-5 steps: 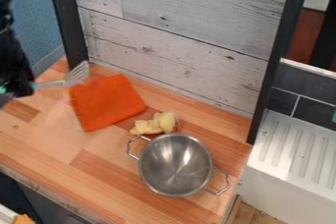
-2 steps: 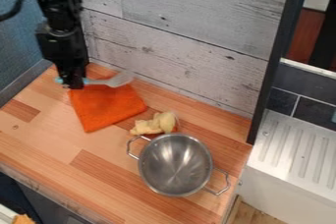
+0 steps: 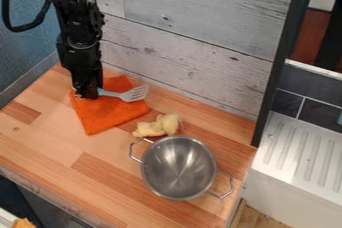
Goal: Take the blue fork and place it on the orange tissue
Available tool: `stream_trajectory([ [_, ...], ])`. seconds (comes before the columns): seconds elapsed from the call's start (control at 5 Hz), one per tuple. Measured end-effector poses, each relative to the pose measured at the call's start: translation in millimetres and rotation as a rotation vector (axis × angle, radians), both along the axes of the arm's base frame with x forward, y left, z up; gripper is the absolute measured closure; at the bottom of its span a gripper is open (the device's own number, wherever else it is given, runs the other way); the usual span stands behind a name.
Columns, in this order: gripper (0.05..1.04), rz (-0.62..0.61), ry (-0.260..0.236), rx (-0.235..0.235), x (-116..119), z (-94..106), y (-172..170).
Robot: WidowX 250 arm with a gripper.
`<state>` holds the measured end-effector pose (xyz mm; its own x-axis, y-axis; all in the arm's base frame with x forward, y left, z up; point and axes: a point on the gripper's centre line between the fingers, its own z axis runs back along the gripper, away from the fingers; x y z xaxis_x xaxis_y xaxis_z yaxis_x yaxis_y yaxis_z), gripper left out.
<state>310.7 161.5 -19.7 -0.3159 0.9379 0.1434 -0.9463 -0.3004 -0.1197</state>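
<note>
The black claw (image 3: pixel 87 95) hangs low over the orange tissue (image 3: pixel 105 114), its arm sloping in from between 11 and 12 o'clock. From over here it looks closed on the blue handle of the fork (image 3: pixel 135 93), which sticks out toward 3 o'clock. The fork's pale, slotted head lies across the tissue's edge, its far end poking past the cloth; whether it touches the cloth or sits just above, I can't tell. At 4 o'clock from the claw, just beside the tissue, there's a lumpy yellow piece (image 3: pixel 157 126). Past that, between 4 and 5 o'clock, stands an upright metal pot (image 3: pixel 178 164) with 2 wire handles, at its own 10 and 4 o'clock. All this is on a wooden counter (image 3: pixel 43 137). At the pot's 3 o'clock is a white ridged drainer (image 3: pixel 294 154).
</note>
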Motion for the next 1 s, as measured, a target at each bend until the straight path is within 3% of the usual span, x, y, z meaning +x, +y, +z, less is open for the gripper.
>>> stream_trajectory([
  [0.2,0.715,-0.052,0.04,0.006,-2,-12.5,-4],
  [0.6,0.133,-0.085,0.059,-0.005,-4,-13.5,-8],
  [0.8,0.078,-0.087,0.057,-0.006,-7,-7.1,-10],
  [1.0,0.083,-0.08,0.039,-0.007,-7,6.3,-11],
])
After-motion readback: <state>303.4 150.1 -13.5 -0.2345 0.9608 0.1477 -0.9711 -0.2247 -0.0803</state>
